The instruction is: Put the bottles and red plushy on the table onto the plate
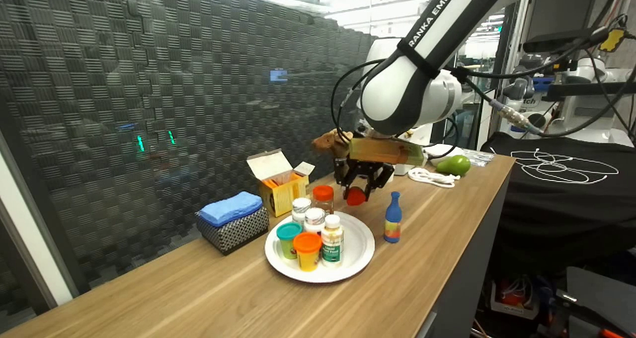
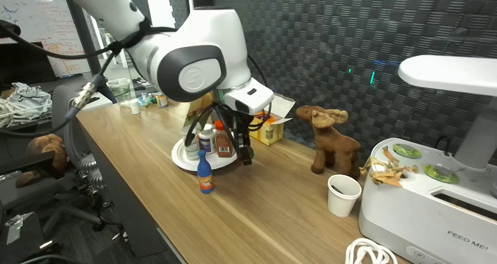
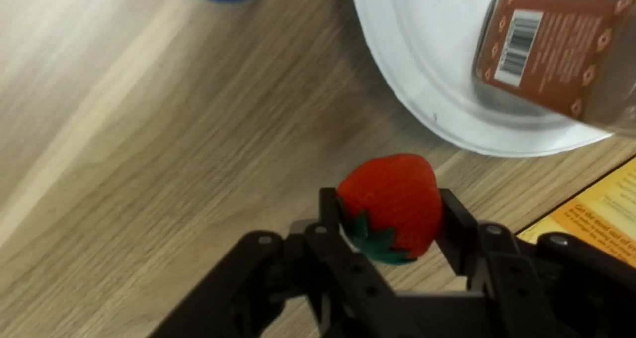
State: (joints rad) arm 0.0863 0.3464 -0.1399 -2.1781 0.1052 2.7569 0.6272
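The red plushy, strawberry-like with green leaves, sits between the two fingers of my gripper, which is shut on it. In an exterior view my gripper holds the plushy above the table, just off the plate's edge. The white plate bears several bottles: a red-capped jar, white-capped jars, a white bottle, a teal-lidded tub and an orange-lidded tub. A blue bottle stands upright on the table beside the plate; it also shows in an exterior view.
An open yellow box and a patterned box with blue cloth stand along the wall side. A brown plush moose, a paper cup, a white appliance and a white cable stand farther along the table.
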